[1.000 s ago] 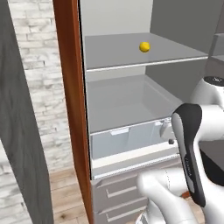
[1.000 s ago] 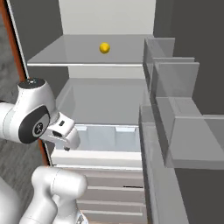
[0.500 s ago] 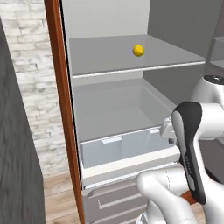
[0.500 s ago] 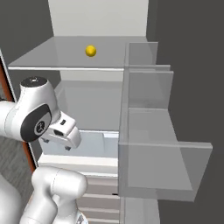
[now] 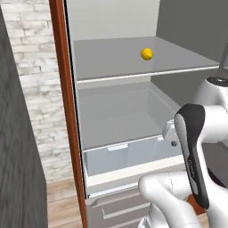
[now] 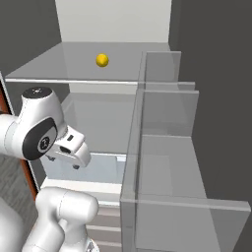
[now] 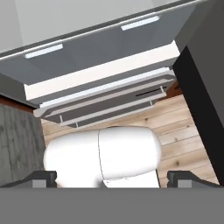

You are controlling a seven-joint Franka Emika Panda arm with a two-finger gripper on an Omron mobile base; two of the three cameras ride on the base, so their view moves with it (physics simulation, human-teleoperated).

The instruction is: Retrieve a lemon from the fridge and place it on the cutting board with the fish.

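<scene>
1. We see the fridge [image 5: 116, 111] standing open, and the lemon [image 5: 147, 54] sits alone on the upper glass shelf [image 5: 111, 60], toward its back and right; in the right base view the lemon [image 6: 102, 60] lies near the middle of that shelf.
2. Our tool [image 7: 111, 179] is spread wide and holds nothing — its two dark fingertips [image 7: 41, 178] stand far apart at the bottom of the hand view, which looks down over the lower drawers [image 7: 105, 105] and the wooden floor [image 7: 183, 127].
3. We judge the lemon light, firm and round, with a smooth waxy skin — it will likely roll on the glass if nudged from one side.
4. We would take it across its widest middle, fingers on opposite flanks, closing gently so it is neither squeezed nor pushed away.
5. No brand, label or writing can be read anywhere on the fridge or its door bins [image 6: 167, 162].
</scene>
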